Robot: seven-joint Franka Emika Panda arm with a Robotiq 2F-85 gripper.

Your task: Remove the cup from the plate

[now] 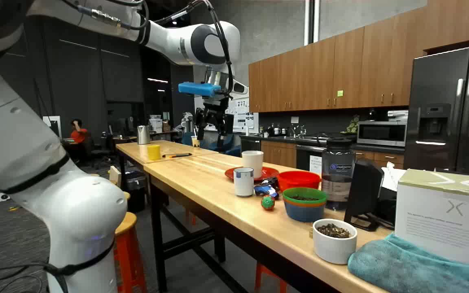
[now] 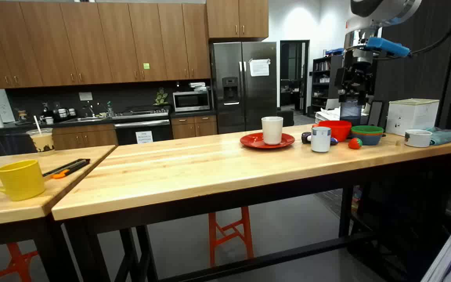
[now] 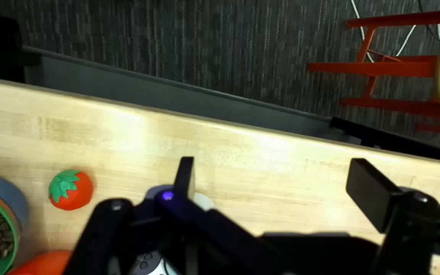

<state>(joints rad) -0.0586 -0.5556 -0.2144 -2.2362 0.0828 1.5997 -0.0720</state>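
The cup (image 1: 252,161) is plain white and stands upright on the red plate (image 1: 269,173). The cup (image 2: 272,131) and the plate (image 2: 251,141) both show in an exterior view, with nothing touching the cup from above. My gripper (image 1: 210,136) hangs pointing down, above table height and apart from the cup. It also shows at the right in an exterior view (image 2: 352,96). In the wrist view the gripper (image 3: 273,179) has its fingers wide apart with bare tabletop between them. The cup and plate do not show in the wrist view.
A patterned white cup (image 2: 321,139) stands near the plate. A red bowl (image 1: 298,179), stacked bowls (image 1: 304,208), a toy strawberry (image 3: 71,190), a bottle (image 1: 337,175), a white bowl (image 1: 335,248) and a box (image 1: 442,219) stand nearby. The table edge (image 3: 220,124) crosses the wrist view.
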